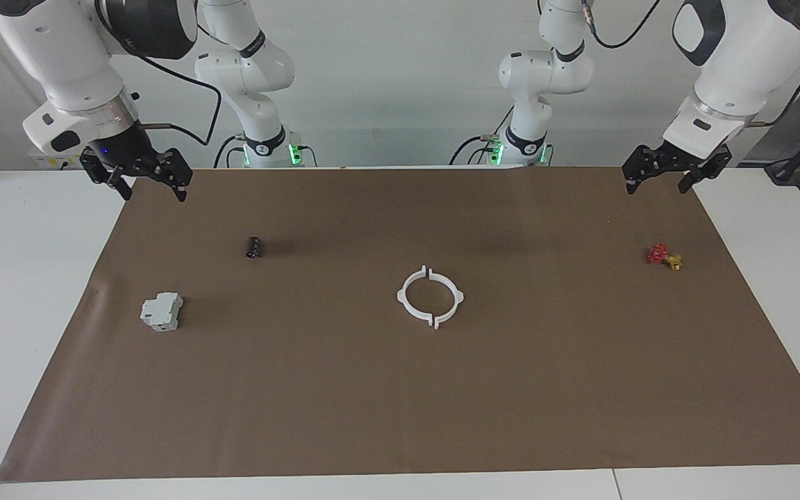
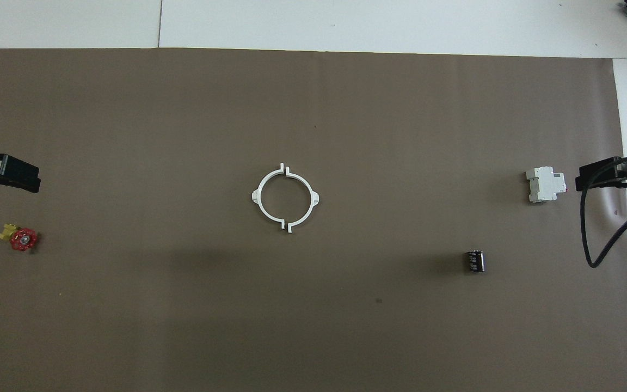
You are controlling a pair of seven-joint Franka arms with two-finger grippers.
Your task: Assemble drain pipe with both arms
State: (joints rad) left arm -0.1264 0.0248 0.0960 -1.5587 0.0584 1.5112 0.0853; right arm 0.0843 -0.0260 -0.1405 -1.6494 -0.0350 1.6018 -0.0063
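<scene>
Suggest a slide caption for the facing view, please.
Two white half-rings lie mid-mat between raised, open left gripper and right gripper.

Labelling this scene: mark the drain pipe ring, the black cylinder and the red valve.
drain pipe [image 2: 259,205]: overhead view, on one white arc.
black cylinder [image 2: 475,261]: overhead view, middle of its body.
red valve [image 1: 658,253]: facing view, on the red handwheel.

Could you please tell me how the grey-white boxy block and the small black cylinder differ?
The block is pale and angular; the cylinder is black and round. The block is larger. The cylinder lies nearer the robots than the block. Both rest untouched on the brown mat, toward the right arm's end.
</scene>
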